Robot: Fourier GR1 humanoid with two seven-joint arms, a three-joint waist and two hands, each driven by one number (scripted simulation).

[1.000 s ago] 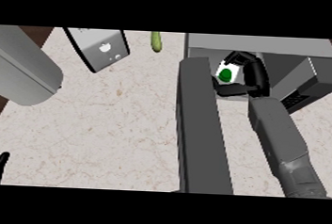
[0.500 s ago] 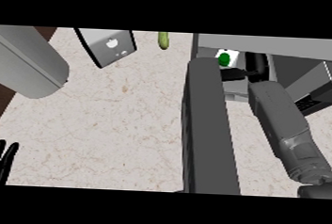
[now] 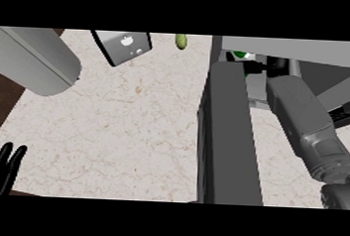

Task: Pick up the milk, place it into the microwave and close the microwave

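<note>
now the right hand [image 3: 272, 66], curled round the milk [image 3: 240, 55], sits deeper inside the microwave [image 3: 298, 48].

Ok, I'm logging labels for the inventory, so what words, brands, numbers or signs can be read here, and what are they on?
No words or numbers can be read anywhere.
Grey slab at the counter's far edge: a white apple-shaped mark, no lettering.
Milk in the microwave: a green patch shows, any print too small to read.
Microwave door: plain grey, no text.
</note>
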